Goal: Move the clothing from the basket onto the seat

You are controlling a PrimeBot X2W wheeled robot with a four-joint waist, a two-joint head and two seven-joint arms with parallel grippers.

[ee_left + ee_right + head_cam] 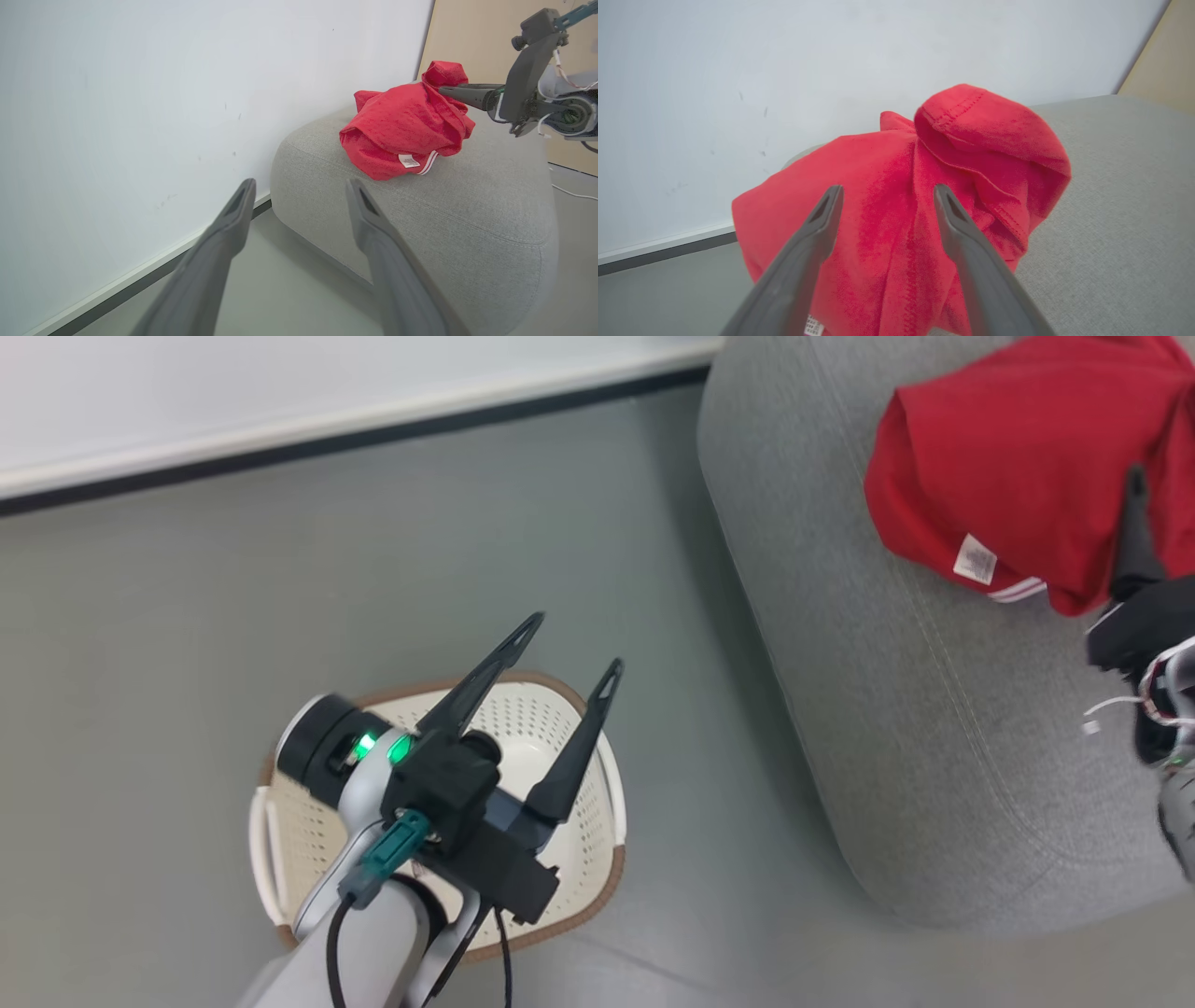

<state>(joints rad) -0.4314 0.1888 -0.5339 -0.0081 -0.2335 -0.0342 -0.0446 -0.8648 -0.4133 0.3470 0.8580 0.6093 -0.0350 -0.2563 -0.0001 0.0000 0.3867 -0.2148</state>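
Clothing (1018, 457) heaped on the seat (896, 709), well apart from the basket (588, 831). Right gripper (888, 189) spread wide against the fabric, pinching nothing. Left gripper (576, 639) spread above the basket. Placing step still to come. Next: close the right gripper on the cloth.

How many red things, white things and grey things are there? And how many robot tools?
Red clothing: 1
White basket: 1
Grey seat: 1
Robot tools: 2 (left tool, right tool)
Total: 5
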